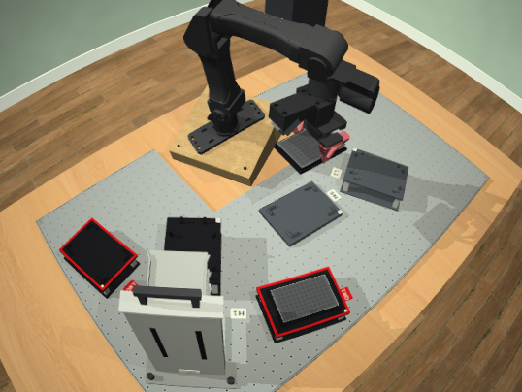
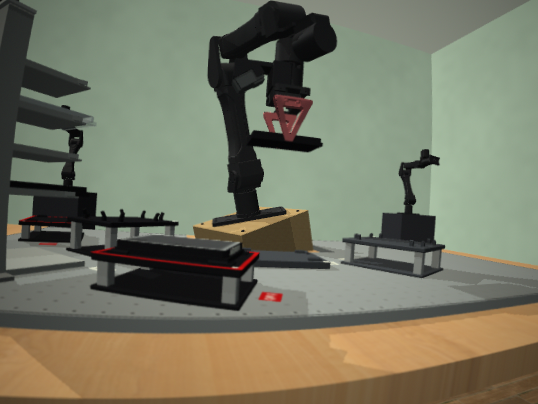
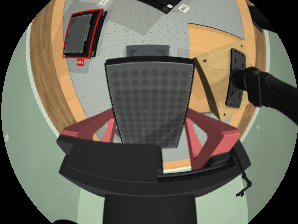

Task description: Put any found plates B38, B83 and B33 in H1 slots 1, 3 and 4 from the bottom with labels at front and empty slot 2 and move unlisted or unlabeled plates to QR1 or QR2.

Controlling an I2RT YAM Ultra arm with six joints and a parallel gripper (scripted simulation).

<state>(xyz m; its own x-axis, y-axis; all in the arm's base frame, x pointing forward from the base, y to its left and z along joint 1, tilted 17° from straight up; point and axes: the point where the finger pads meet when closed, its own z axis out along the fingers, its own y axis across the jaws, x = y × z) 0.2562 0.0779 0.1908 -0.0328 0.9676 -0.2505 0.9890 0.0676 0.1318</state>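
Note:
My gripper [image 1: 315, 139] [image 2: 288, 126] [image 3: 150, 111], with red fingers, is shut across the width of a dark gridded well plate [image 1: 300, 149] [image 2: 285, 142] [image 3: 149, 96]. It holds the plate level, high in the air, beside the arm's wooden base block [image 1: 220, 157] and left of the raised landing nest L1 [image 1: 375, 177] [image 2: 395, 247], which is bare. The plate hotel H1 [image 1: 179, 318] [image 2: 12, 125] stands at the front left. I cannot tell what its shelves hold. I can read no label on the held plate.
A red-edged quarantine nest [image 1: 265, 310] [image 2: 165, 259] near the front holds a gridded plate [image 1: 305, 297]. A second red-edged nest [image 1: 78, 236] at the far left is bare. A flat grey nest [image 1: 301, 211] lies mid-deck and a black nest [image 1: 191, 235] stands behind H1.

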